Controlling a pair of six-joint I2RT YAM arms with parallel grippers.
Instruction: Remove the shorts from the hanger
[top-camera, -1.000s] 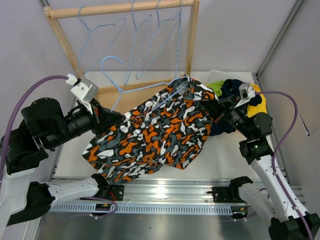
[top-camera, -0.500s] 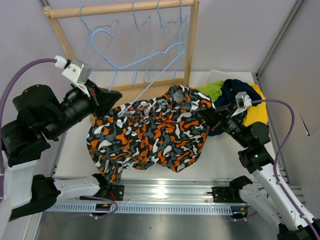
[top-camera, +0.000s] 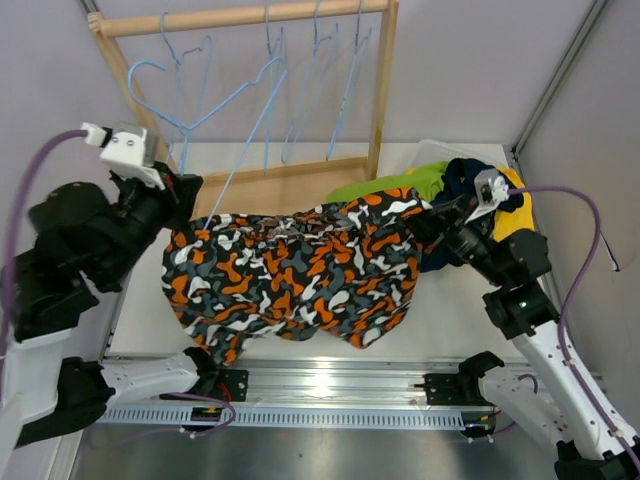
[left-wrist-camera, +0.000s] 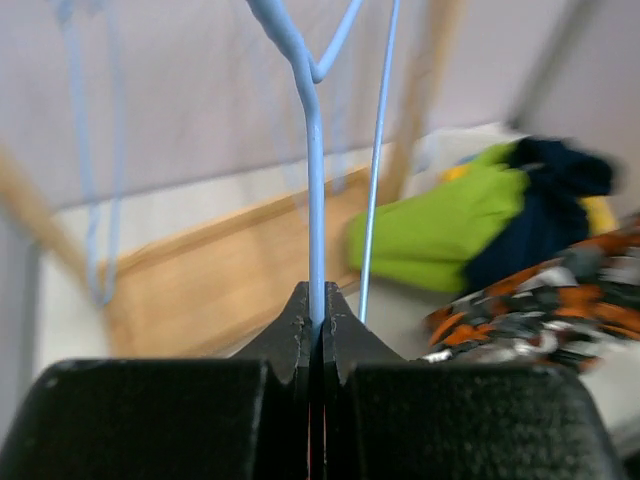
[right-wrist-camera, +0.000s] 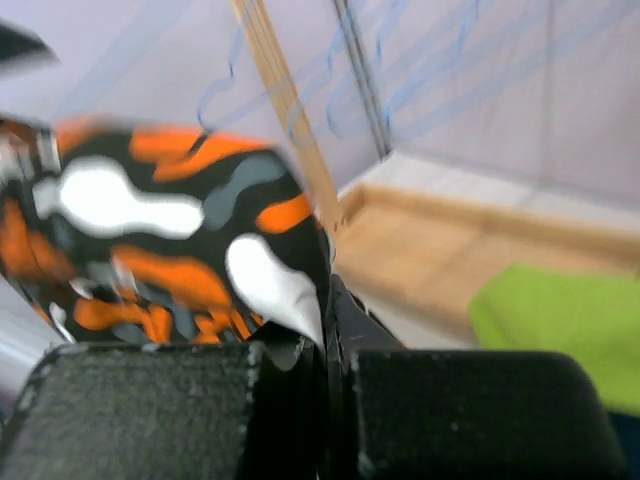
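Note:
The orange-black-white patterned shorts (top-camera: 300, 275) hang in the air over the table, their left side still on the hanger's lower end. My left gripper (top-camera: 185, 195) is shut on a light blue wire hanger (top-camera: 232, 97) and holds it up left of the shorts; in the left wrist view the wire (left-wrist-camera: 315, 200) rises from my closed gripper (left-wrist-camera: 315, 312). My right gripper (top-camera: 430, 222) is shut on the right edge of the patterned shorts (right-wrist-camera: 150, 230). Lime green (top-camera: 390, 185), navy (top-camera: 465, 180) and yellow (top-camera: 515, 218) shorts are piled at the right. The light blue shorts are hidden.
A wooden rack (top-camera: 240, 17) stands at the back with several empty blue hangers (top-camera: 320, 90) on its bar; its upright post (top-camera: 382, 80) and wooden base (top-camera: 270, 185) lie behind the shorts. Grey walls close in on the left and right.
My left gripper has lifted the hanger up and left, with only one end out of the patterned shorts. The shorts are still held up above the table. My right gripper keeps its hold on their edge.

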